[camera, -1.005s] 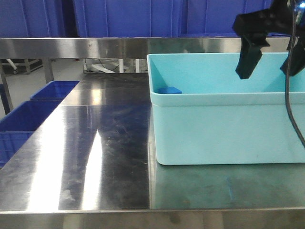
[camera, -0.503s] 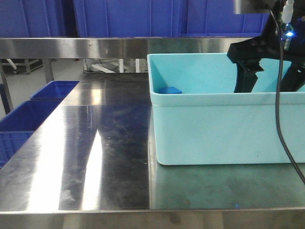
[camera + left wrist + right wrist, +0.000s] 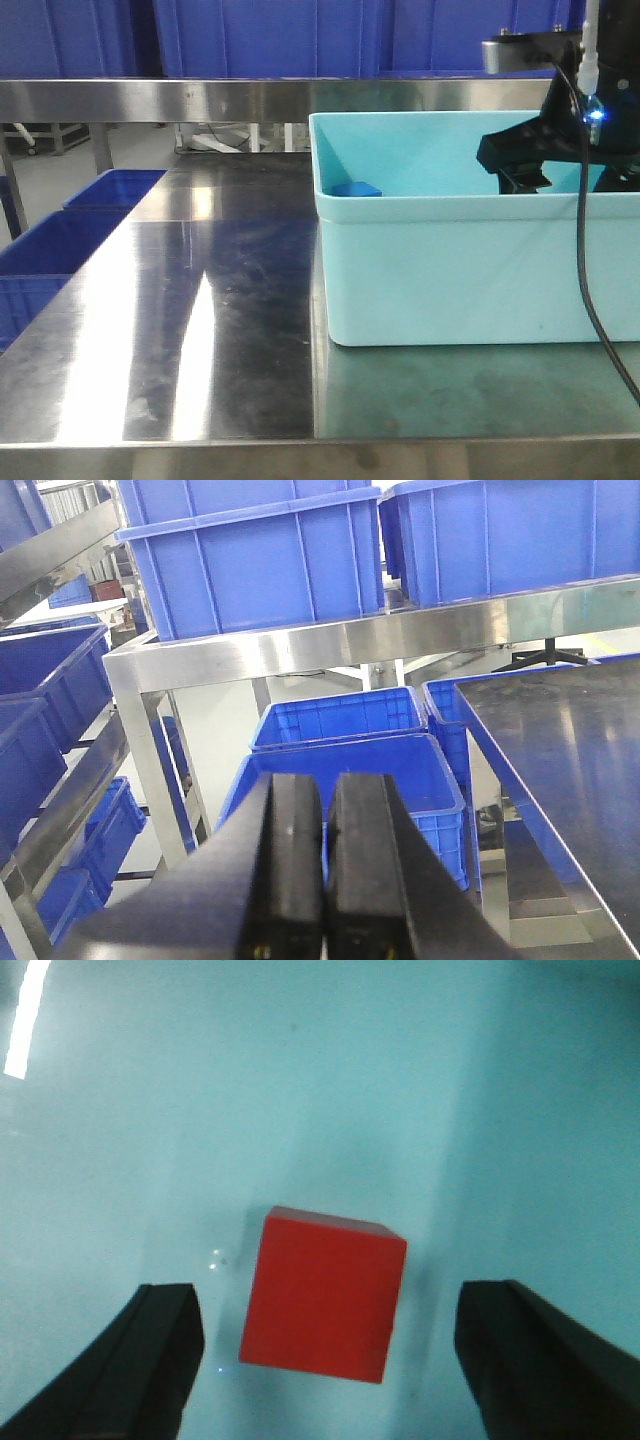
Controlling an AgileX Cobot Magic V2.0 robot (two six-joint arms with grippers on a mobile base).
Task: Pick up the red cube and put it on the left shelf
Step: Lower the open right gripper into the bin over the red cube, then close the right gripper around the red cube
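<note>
Your right gripper [image 3: 335,1350] stands wide open inside the teal bin [image 3: 470,270], the red cube [image 3: 322,1298] between its jaws with bare floor each side. A blue block [image 3: 356,189] lies well left. The left gripper [image 3: 325,880] is closed and empty.

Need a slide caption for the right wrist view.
Open right gripper brackets the red cube on the teal bin floor.

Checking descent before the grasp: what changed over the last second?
The right tool dropped lower into the teal bin; open, it now straddles the red cube without touching. Nothing gripped yet. The bin and the blue block stayed put.
</note>
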